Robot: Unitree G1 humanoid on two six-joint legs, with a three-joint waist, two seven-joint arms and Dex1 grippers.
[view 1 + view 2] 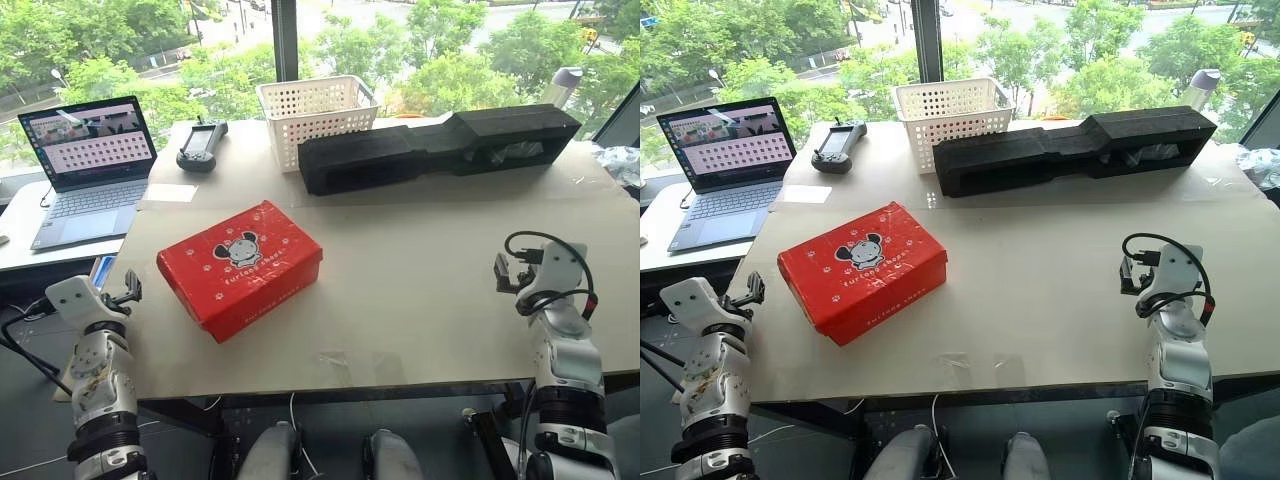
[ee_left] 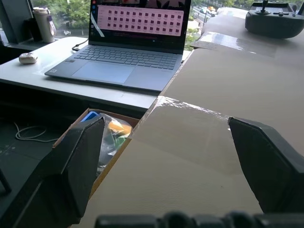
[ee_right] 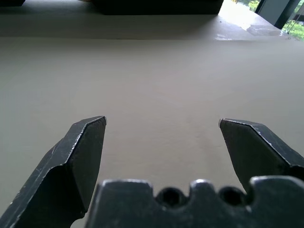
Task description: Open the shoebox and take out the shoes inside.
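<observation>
Bench (image 1: 430,300) comes first for us: a wide, pale board that carries nearly everything we see. Along its far edge lies a long black foam block (image 1: 430,148), stepped in shape and running toward the far right corner. Just beside the block's left end stands a white lattice basket (image 1: 315,115), also at the far edge. Off the bench's left edge we find an open laptop (image 1: 85,165) on a lower white side table (image 1: 20,225), its screen lit.

Nearer to us, toward the bench's front left, sits the shoebox (image 1: 240,268), red, with a cartoon mouse logo and white paw prints on its lid. The lid is closed flat and the box is turned at an angle to the front edge. We see nothing of what is inside it.

A black handheld controller (image 1: 202,145) rests near the far left corner, left of the basket.

Our left gripper (image 2: 164,152) hovers at the bench's left edge, released and wide, grasping nothing, well apart from the shoebox. Our right gripper (image 3: 161,142) hangs over the bench near its front right corner, likewise spread wide and empty.
</observation>
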